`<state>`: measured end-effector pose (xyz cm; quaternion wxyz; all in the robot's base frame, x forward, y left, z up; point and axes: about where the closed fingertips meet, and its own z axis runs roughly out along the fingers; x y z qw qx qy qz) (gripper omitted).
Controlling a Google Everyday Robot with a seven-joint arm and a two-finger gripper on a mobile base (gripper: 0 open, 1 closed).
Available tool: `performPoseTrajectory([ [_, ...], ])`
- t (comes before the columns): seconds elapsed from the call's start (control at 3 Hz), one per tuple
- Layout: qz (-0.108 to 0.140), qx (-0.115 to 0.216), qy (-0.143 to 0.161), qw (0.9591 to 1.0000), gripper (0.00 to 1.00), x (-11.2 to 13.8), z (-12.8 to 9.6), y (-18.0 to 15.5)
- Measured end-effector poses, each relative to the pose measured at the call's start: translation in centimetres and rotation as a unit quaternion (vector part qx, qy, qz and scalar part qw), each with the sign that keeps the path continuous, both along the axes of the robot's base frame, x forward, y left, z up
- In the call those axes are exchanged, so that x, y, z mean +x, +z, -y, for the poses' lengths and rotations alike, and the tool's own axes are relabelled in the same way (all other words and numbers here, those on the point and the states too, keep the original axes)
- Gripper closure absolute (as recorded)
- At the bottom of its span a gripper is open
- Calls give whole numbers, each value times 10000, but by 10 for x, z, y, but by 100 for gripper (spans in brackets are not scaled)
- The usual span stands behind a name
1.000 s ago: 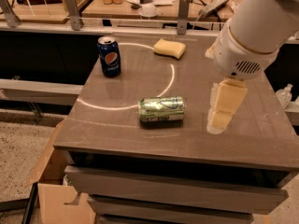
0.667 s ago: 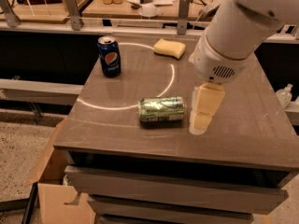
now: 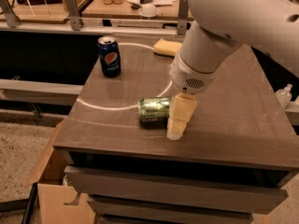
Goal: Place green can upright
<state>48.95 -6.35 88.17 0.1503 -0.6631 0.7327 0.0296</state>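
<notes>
Approach step, by my read: green can [image 3: 153,111] lay on its side near the front-middle of the tabletop [image 3: 233,129], long axis running left-right, not upright yet. Pincer [image 3: 177,125] hung from the white arm [image 3: 219,36], pointed down, right at the can's right end, touching it or just beside it; couldn't tell which. Also couldn't tell how far open the pincer was or whether it had any hold on the can, since it covered that end from this angle. Can looked to be resting on the tabletop, not lifted. Blue Pepsi can [image 3: 109,56] stood upright well apart at back-left, and the yellow sponge [image 3: 167,47] sat near the back edge, both out of the way. Next move, as I judged it: get a firm grip across the can body, lift clear, rotate until 1 flat end faced down, then set it on bare tabletop. Risk: a round can could roll toward the front edge if nudged instead of gripped.
</notes>
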Motion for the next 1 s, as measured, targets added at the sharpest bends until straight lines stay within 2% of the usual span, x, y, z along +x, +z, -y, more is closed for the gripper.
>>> performPoseTrajectory([
  [0.33, -175, 82, 43, 9998, 0, 4, -17, -20],
  [0.67, -254, 14, 174, 9995, 18, 8, -32, -31],
  [1.0, -302, -56, 273, 9992, 41, 12, -44, -37],
])
